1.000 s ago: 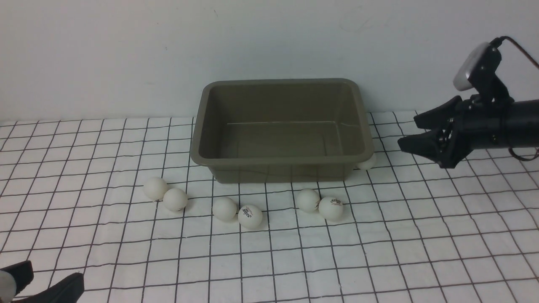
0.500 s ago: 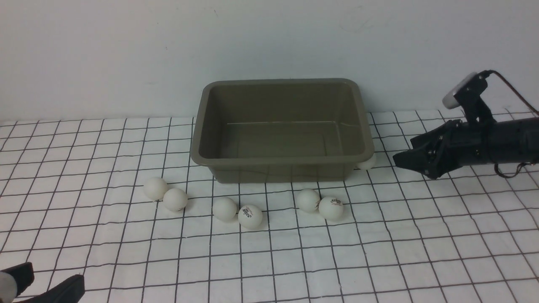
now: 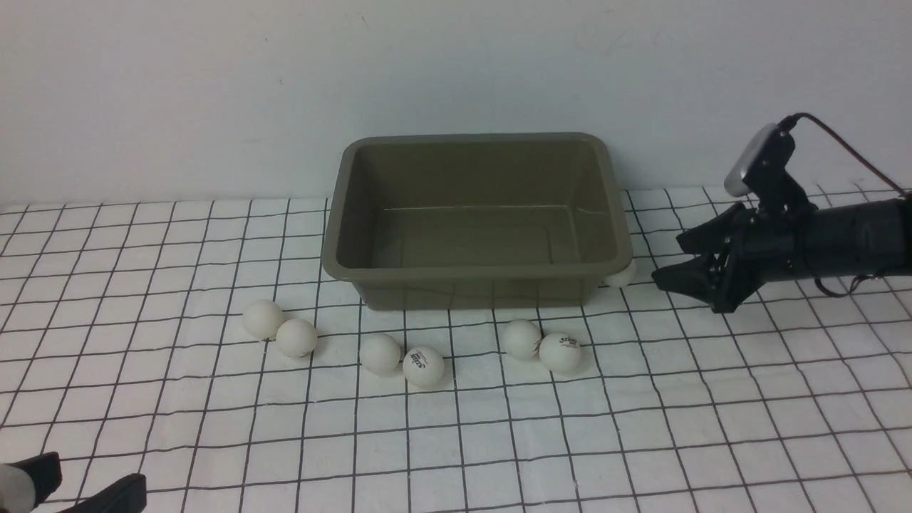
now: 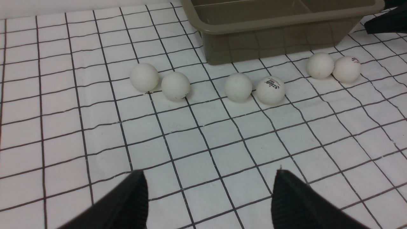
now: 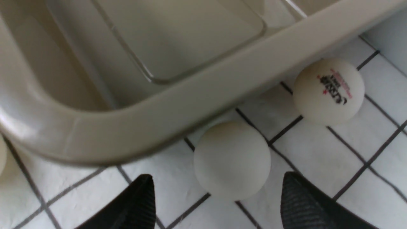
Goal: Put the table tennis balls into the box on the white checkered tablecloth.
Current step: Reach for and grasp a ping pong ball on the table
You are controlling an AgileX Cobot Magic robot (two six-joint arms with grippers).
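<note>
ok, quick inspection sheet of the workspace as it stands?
Surface: white checkered tablecloth, slightly wrinkled.
Job's things: box upright and empty; six table tennis balls in three pairs in front of it; plain ball and logo ball by its right wall.
Clutter: nothing seen.
Grippers: left gripper open, raised, holding nothing; right gripper open, plain ball between its fingertips, not gripped.
Cables: dark cable arcing above the right arm.
Surroundings: white wall.
</note>
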